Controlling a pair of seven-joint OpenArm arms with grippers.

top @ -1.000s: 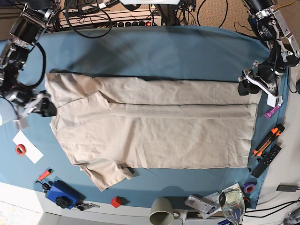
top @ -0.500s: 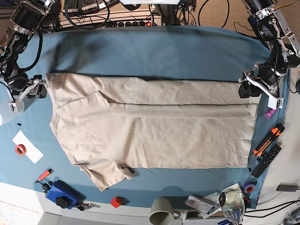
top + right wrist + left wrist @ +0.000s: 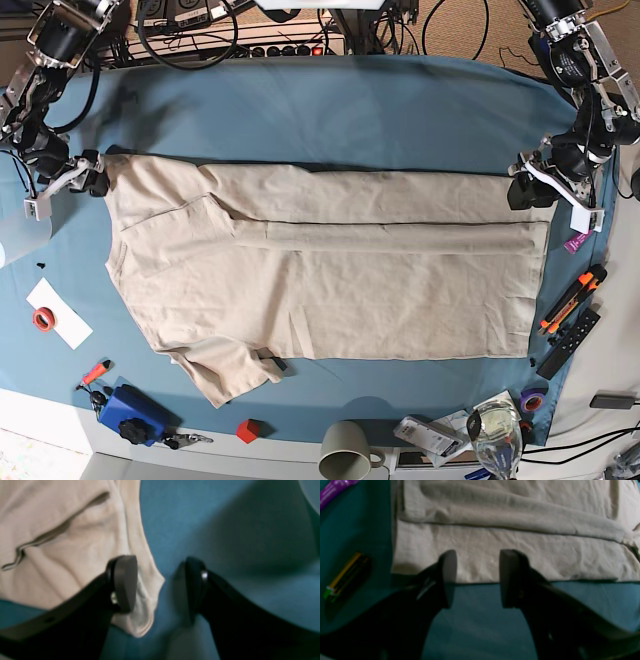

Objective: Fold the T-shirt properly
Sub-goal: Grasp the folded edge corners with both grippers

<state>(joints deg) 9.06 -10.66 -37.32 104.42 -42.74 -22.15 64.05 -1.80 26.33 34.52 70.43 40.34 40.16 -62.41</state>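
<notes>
The beige T-shirt (image 3: 330,270) lies flat across the blue-teal table cloth (image 3: 350,110), its far long side folded down onto the body. My left gripper (image 3: 530,185) is open at the shirt's far right corner. In the left wrist view its fingertips (image 3: 447,580) straddle the folded edge of the shirt (image 3: 520,542), holding nothing. My right gripper (image 3: 90,180) is open at the far left corner. In the right wrist view (image 3: 160,585) one finger is over the shirt's corner (image 3: 62,555) and the other is over bare cloth.
A purple packet (image 3: 580,240), orange markers (image 3: 572,300) and a black remote (image 3: 570,342) lie right of the shirt. A yellow-green object (image 3: 345,577) lies near the left gripper. A mug (image 3: 347,452), red cube (image 3: 247,431), blue box (image 3: 132,412) and white paper (image 3: 57,312) line the near side.
My right gripper has moved from beside the left sleeve up to the shirt's far left corner. My left gripper has hardly moved. The shirt lies as before.
</notes>
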